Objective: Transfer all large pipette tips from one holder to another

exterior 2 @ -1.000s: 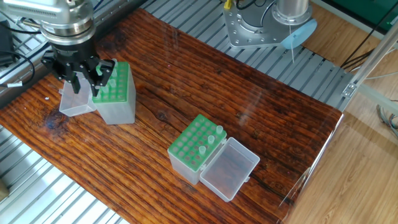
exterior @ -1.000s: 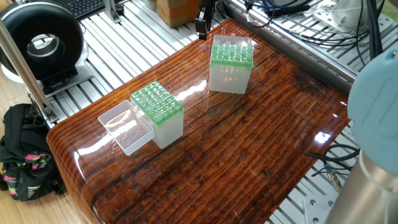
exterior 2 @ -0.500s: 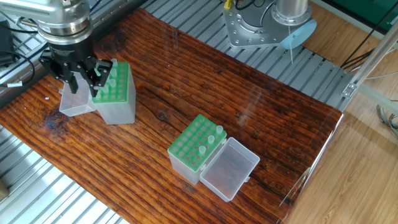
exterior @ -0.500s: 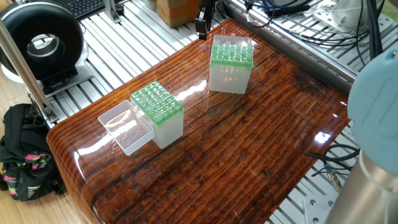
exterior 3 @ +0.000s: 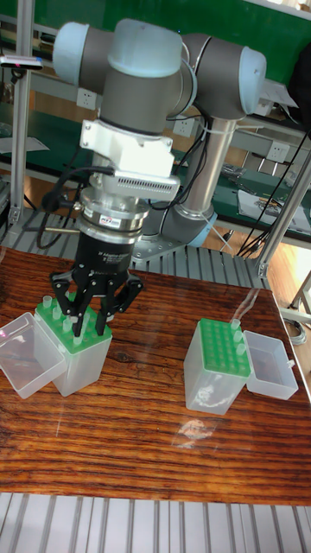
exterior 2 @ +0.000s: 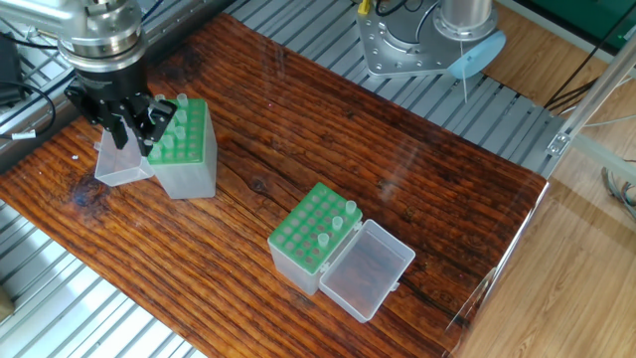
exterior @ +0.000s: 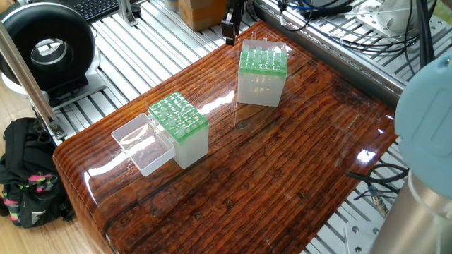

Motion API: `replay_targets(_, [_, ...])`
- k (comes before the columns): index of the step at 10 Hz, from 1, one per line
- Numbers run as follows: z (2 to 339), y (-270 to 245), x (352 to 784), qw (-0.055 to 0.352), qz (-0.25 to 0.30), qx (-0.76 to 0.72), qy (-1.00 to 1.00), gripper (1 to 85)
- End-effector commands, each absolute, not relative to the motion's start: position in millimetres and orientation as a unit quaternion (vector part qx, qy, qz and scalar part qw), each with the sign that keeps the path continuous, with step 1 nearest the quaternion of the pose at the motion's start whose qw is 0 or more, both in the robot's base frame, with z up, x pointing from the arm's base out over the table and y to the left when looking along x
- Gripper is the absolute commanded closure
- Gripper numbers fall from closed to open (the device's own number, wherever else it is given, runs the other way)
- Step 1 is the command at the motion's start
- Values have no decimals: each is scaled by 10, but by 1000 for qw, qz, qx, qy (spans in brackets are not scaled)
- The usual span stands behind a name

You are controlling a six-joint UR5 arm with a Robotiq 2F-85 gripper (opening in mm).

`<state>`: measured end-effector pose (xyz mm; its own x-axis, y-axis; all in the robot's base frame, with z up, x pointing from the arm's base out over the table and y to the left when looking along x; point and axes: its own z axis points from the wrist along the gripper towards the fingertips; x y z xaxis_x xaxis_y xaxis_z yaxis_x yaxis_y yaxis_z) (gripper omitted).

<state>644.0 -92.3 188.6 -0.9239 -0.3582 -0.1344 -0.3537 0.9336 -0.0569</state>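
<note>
Wooden worktop (exterior 2: 328, 129) with two green-topped tip holders, each with a clear hinged lid lying open beside it. We see the gripper (exterior 3: 86, 321) hanging under the arm, above the holder and off to its near side as the tall fixed view sees it, its dark fingers (exterior 3: 78, 315) pointing down in the air, clear of the green grid. The fingers stand only slightly apart; in the tall fixed view they seem to bracket the top of one large pipette tip (exterior 3: 79, 338), but they are well above the standing tips, so no tip is gripped. Several further whitish tips stand upright in this holder, one at its far corner (exterior 2: 183, 101) and others along the grid edge. The second holder (exterior 2: 310, 237) sits well apart, nearer the middle of the worktop, with three tips (exterior 2: 338, 221) upright along the side next to its open lid (exterior 2: 368, 268). In one fixed view only a dark tip of the gripper (exterior: 229, 27) shows at the top edge, behind the holder there.
</note>
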Motion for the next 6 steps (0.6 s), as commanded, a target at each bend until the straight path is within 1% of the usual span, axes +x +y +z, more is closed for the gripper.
replay_targets(1, [1699, -1048, 6381, 56, -19, -176, 983, 510])
replay_targets(6, [1524, -959, 6258, 56, -6, -166, 984, 513])
